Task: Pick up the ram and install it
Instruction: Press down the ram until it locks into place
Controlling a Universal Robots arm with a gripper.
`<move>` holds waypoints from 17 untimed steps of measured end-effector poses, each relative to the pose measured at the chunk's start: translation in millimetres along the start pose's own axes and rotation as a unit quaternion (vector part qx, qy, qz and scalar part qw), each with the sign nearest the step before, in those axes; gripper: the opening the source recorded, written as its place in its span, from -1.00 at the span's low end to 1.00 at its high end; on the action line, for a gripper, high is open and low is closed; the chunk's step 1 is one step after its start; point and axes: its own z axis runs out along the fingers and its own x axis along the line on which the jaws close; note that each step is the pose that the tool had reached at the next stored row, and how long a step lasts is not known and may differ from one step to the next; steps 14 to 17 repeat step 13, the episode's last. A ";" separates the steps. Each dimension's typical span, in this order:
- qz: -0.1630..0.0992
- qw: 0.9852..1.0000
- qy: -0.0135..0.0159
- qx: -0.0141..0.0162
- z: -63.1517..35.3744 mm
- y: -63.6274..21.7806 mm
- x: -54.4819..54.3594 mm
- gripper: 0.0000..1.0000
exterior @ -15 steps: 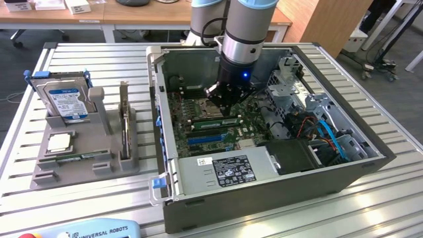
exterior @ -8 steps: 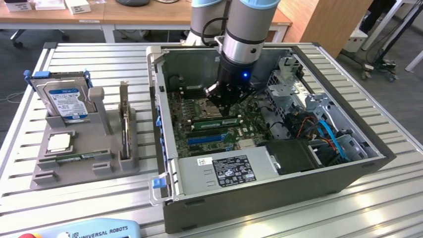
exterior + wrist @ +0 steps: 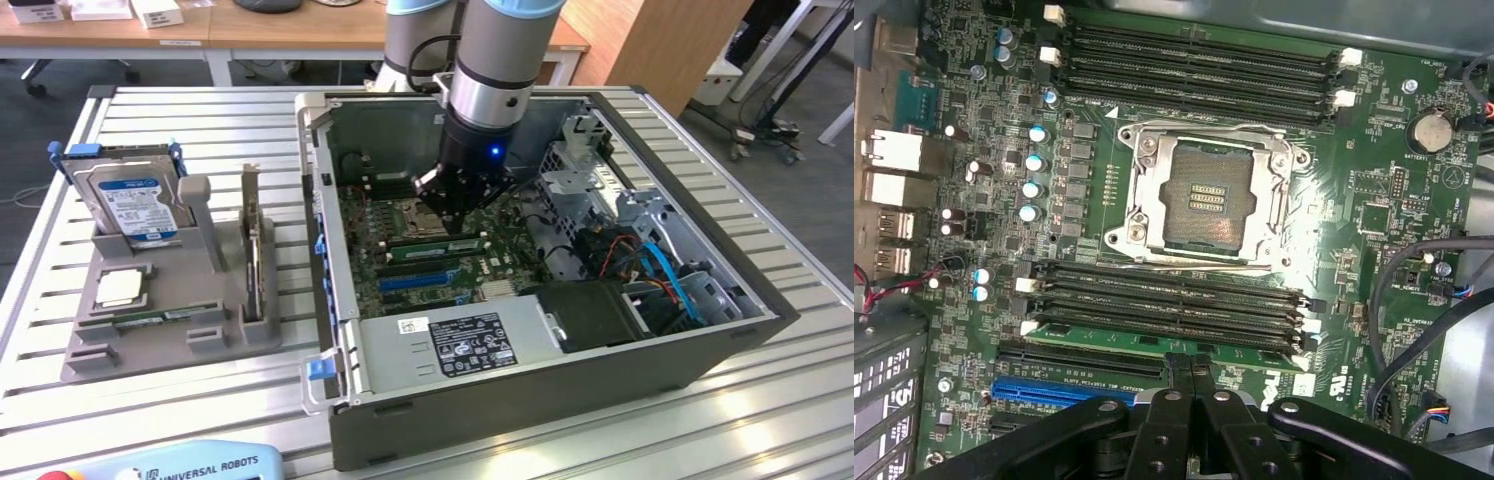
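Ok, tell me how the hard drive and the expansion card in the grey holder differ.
The hard drive is silver with a blue-white label; the expansion card is dark. The hard drive is thick, the expansion card thin. Both stand on edge in the grey holder.

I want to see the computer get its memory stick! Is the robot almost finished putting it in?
Nearly. Done: the ram is off the holder and lies along a slot on the motherboard, beside the CPU socket. In hand: the shut gripper is right at the stick inside the computer case. Left: whether it is fully clicked in cannot be told; the end clips beside it cannot be read from here.
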 end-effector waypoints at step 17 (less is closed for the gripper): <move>0.000 1.000 0.002 0.004 0.0 0.1 0.0 -0.80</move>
